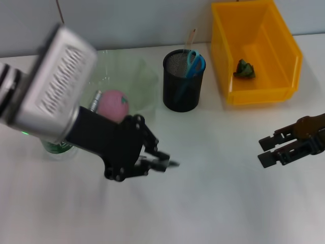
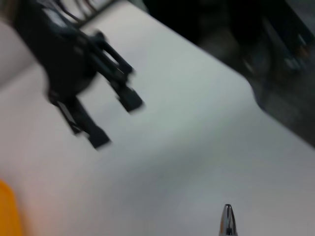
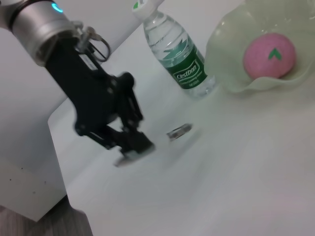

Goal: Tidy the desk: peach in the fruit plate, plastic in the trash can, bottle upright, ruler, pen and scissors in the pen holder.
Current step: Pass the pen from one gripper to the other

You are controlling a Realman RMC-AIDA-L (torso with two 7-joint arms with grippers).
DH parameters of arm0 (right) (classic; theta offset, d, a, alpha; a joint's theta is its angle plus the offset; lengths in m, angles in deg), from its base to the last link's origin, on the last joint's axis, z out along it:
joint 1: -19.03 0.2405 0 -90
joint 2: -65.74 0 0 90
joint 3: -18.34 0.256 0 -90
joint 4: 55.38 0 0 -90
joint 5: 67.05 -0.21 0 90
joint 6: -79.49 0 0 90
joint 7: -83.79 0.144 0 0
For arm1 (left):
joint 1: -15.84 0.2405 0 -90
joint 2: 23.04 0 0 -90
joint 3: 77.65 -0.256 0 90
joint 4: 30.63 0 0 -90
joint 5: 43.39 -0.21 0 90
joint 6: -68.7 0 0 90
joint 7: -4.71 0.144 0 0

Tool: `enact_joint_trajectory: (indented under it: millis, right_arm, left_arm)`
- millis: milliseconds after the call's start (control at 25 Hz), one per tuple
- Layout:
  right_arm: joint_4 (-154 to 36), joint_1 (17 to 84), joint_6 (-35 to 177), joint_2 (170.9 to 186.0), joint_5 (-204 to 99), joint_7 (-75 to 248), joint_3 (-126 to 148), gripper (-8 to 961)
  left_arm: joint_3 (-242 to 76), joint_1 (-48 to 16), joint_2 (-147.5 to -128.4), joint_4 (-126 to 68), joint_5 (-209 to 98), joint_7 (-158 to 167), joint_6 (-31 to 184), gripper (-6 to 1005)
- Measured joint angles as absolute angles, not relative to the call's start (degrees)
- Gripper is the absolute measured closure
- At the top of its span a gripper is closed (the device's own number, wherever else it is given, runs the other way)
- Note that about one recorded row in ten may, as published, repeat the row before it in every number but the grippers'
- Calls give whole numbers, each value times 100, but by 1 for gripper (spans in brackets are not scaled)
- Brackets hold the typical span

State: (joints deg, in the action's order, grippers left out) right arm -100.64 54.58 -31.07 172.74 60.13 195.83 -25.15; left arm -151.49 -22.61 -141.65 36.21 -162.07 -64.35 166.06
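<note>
My left gripper (image 1: 161,161) hangs over the middle of the desk, shut on the pen (image 1: 173,163); the pen's silver tip (image 2: 227,221) shows in the left wrist view. The pink peach (image 1: 112,105) lies in the pale green fruit plate (image 1: 139,76). Behind my left arm the bottle (image 3: 178,55) stands upright. Blue-handled scissors (image 1: 195,63) and a ruler (image 1: 191,36) stick out of the black mesh pen holder (image 1: 182,89). Crumpled green plastic (image 1: 245,69) lies in the yellow trash can (image 1: 219,56). My right gripper (image 1: 268,151) hovers open and empty at the right.
White desk surface spreads between the two grippers and toward the front edge. The pen holder stands between the plate and the trash can at the back. The desk's left corner and the floor beyond show in the right wrist view.
</note>
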Motion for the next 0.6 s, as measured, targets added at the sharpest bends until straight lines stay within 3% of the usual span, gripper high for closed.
enact_joint_trajectory:
  millis: [240, 600]
  right_arm:
    - [-10156, 5439, -3035, 17157, 6129, 19515, -2418, 187]
    - [-10152, 5282, -2921, 17180, 6144, 18607, -2095, 187]
  left_arm:
    - [-14559, -1919, -14163, 3049, -14032, -7372, 16740, 863]
    - [-14876, -1584, -14211, 2053, -11917, -7811, 16249, 862]
